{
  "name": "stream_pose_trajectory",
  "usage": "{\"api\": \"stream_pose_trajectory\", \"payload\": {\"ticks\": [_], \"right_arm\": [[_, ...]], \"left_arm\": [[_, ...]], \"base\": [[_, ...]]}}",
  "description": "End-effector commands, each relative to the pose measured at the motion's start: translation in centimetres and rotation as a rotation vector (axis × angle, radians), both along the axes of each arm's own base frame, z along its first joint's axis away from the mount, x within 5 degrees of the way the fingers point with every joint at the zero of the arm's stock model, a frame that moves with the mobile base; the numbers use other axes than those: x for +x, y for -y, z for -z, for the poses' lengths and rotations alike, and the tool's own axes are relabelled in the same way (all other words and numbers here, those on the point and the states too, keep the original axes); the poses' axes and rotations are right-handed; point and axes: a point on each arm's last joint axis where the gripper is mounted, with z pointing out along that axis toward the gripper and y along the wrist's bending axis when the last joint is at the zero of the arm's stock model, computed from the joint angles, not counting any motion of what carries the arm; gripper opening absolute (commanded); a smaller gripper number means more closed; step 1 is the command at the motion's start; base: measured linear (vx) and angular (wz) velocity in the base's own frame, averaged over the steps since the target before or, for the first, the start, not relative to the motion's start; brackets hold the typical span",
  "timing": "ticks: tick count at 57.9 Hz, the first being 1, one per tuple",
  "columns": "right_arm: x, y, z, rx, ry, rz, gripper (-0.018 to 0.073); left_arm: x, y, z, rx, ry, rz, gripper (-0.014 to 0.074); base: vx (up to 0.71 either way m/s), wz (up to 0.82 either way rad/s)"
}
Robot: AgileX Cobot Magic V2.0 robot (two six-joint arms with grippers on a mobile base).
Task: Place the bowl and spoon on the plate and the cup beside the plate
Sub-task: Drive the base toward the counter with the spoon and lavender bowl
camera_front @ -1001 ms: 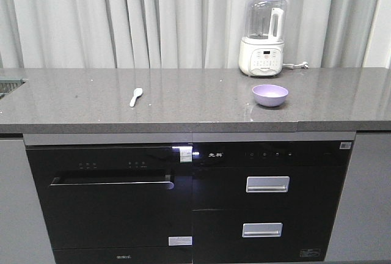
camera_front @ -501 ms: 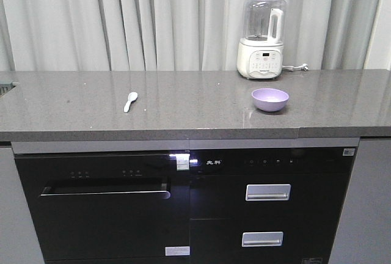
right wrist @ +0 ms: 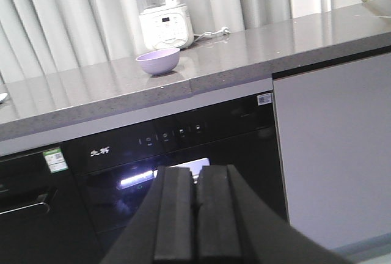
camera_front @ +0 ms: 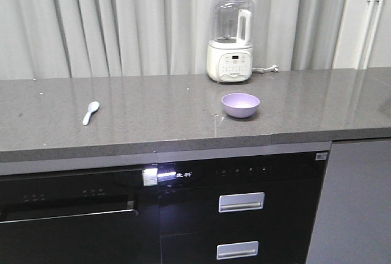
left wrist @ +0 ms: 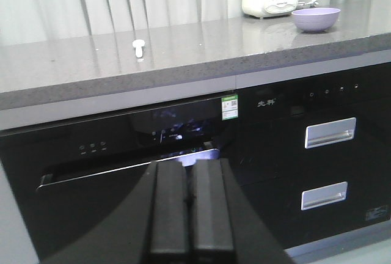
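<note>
The small pale white soup spoon (camera_front: 90, 112) lies on the left of the grey stone desk (camera_front: 153, 117), pointing front to back, up ahead of the left end effector (left wrist: 191, 203). The small round purple bowl (camera_front: 240, 104) sits nearer the right end effector (right wrist: 197, 215). Both end effectors are pressed together, empty.

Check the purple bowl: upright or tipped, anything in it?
Upright and empty: the purple bowl sits rim-up on the countertop, its inside bare.
</note>
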Motion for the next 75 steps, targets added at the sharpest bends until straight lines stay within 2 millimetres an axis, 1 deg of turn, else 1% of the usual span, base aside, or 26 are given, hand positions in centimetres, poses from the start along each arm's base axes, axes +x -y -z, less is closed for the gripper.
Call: {"api": "stream_pose_trajectory", "payload": {"ticks": [1,29,75], "right_arm": [[-0.02,0.01,-0.71,-0.012,0.087,0.003,-0.0006],[-0.02,0.01,-0.71,-0.012,0.087,0.003,-0.0006],[-0.02,0.01,-0.71,-0.012,0.087,0.003,-0.0006]], "left_arm": [[-0.24,0.01,-1.71,-0.023,0.121,0.004,-0.0003],[-0.24,0.01,-1.71,-0.023,0.121,0.004,-0.0003],[-0.24,0.01,-1.71,-0.023,0.121,0.004,-0.0003]], "base": [[0.17,-0.17],[0.22,-0.03],[0.34,0.13]]}}
